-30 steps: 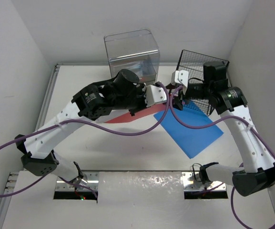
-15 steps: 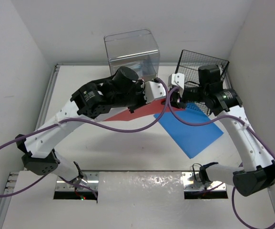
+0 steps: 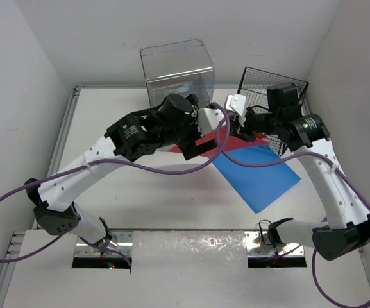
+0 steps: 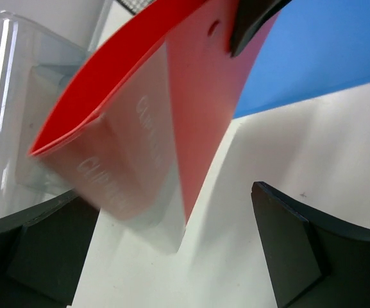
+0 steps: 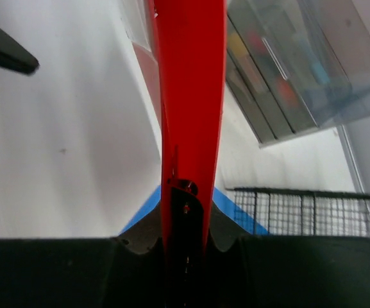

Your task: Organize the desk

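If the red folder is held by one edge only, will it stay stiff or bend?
Probably floppy: the red folder curves while pinched in the right gripper. Its thin, glossy plastic looks light for its size and possibly slippery.

In the top view, part of the red sheet [image 3: 243, 145] is covered by the left arm [image 3: 140, 131], with a broad area still seen. The 11 o'clock corner of the blue sheet [image 3: 261, 176] is hidden beneath the red sheet, and the wire basket [image 3: 261, 80] is partly masked at 5 o'clock by the right arm [image 3: 303, 128]. In the left wrist view, the red sheet is cut off at 12 o'clock, and the embossed lettering on its clear pocket [image 4: 133, 186] is too blurred to be read in full. In the right wrist view, the coloured items [image 5: 286, 90] inside the clear box [image 5: 326, 38] are blurred and cannot be identified.
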Motion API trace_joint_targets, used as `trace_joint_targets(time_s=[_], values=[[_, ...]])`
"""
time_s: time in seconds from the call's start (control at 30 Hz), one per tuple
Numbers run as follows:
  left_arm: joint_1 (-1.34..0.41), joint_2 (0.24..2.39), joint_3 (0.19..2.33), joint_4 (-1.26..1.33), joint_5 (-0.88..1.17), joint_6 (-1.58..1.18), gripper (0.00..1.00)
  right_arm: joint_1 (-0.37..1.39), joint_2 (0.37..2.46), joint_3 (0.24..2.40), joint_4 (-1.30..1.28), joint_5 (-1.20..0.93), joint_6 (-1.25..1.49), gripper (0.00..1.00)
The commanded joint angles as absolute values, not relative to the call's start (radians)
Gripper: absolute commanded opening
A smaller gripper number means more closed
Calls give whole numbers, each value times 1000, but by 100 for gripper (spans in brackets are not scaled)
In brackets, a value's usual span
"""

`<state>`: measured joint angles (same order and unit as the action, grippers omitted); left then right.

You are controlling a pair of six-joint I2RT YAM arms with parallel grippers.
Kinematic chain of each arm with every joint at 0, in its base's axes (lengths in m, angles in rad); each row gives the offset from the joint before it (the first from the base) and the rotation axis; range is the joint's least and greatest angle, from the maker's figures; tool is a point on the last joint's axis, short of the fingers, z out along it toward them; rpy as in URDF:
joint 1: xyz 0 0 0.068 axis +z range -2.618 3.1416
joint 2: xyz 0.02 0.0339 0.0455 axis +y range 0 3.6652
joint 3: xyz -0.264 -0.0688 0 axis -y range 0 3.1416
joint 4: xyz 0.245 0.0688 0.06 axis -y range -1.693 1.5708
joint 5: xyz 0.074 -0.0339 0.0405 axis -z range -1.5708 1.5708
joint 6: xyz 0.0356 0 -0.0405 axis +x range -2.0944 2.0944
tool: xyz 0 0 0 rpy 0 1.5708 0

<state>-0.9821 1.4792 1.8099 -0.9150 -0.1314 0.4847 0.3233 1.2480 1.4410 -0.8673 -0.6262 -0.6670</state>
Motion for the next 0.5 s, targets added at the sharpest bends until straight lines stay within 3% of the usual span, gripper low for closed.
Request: trace_joint_targets(time_s=[0.0,0.47], values=[[-988,1437,1795,-847,-236,454,100,327,1252,1508,-888,-491,-693,0],[-988,1258,1635,-821,-466,465,100,327,1321,1868,-953,-246,-675,0]])
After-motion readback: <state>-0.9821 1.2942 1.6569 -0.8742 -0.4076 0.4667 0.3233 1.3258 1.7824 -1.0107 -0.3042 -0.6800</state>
